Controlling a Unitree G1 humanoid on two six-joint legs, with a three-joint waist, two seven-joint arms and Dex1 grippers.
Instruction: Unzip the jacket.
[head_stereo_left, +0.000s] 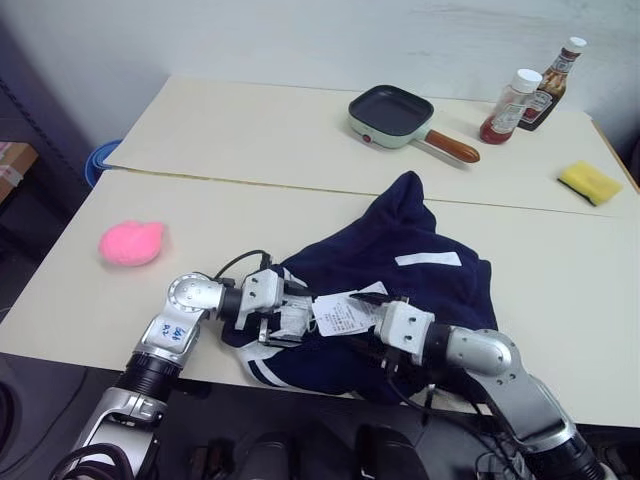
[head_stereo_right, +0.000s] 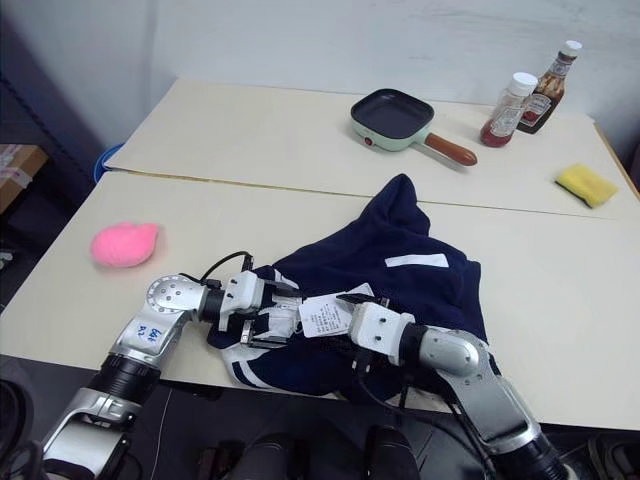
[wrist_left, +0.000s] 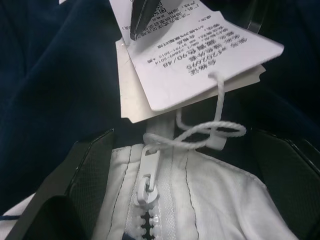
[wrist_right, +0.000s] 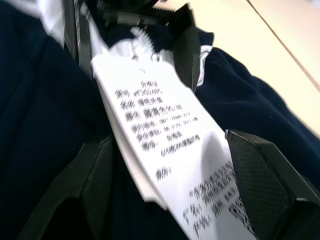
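Left gripper (head_stereo_left: 290, 318) wide open around the white zipper (wrist_left: 148, 176) of the navy jacket (head_stereo_left: 410, 260), right gripper (head_stereo_left: 372, 305) open over the paper tags (head_stereo_left: 343, 315), jacket crumpled at the near edge of the cream table (head_stereo_left: 250, 130), pink plush toy (head_stereo_left: 131, 243) to the left.

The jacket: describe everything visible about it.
The jacket is navy-blue fabric, crumpled in a heap near the front edge of the table. It has a white patch, white stripes at the hem, a white zipper with its pull up near the collar, and white paper tags tied on by string. The open left gripper straddles the zipper's white fabric; the open right gripper straddles the tags.
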